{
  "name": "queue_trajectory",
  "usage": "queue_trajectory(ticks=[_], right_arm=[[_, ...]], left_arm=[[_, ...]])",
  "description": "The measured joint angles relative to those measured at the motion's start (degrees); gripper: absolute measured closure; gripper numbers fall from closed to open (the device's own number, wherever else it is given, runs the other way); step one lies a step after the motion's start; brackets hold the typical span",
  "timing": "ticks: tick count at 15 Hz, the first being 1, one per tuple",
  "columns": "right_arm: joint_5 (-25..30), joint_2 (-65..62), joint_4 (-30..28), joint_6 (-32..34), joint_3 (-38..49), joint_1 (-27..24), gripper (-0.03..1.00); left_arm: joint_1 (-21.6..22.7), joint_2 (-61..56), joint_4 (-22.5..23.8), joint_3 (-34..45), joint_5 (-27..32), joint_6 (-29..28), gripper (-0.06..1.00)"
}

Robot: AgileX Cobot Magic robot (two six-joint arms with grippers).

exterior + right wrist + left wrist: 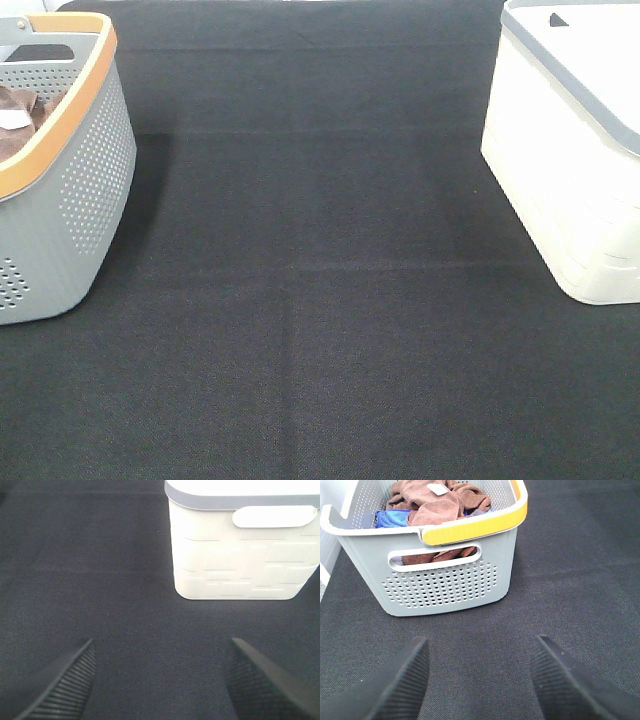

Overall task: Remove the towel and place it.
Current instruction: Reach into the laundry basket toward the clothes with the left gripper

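Observation:
A reddish-brown towel [437, 501] with a small white tag lies crumpled on top in the grey perforated basket [445, 587] with an orange-yellow rim. In the exterior high view the basket [60, 200] stands at the far left, with a bit of the towel [22, 105] showing inside. My left gripper [477, 680] is open and empty, well up over the black mat a short way in front of the basket. My right gripper [160, 680] is open and empty, facing the white bin [240, 550]. Neither gripper shows in the exterior high view.
A blue cloth [390, 517] lies in the basket beside the towel. The white bin [570, 150] with a grey rim stands at the far right. A black woven mat [320, 300] covers the table between basket and bin.

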Motion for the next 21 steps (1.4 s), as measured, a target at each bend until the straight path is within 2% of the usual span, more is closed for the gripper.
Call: queue_trajectory(ticks=[21], right_arm=[[0.00,0.00,0.00,0.00,0.00,0.00,0.28]], left_arm=[[0.00,0.00,0.00,0.00,0.00,0.00,0.36]])
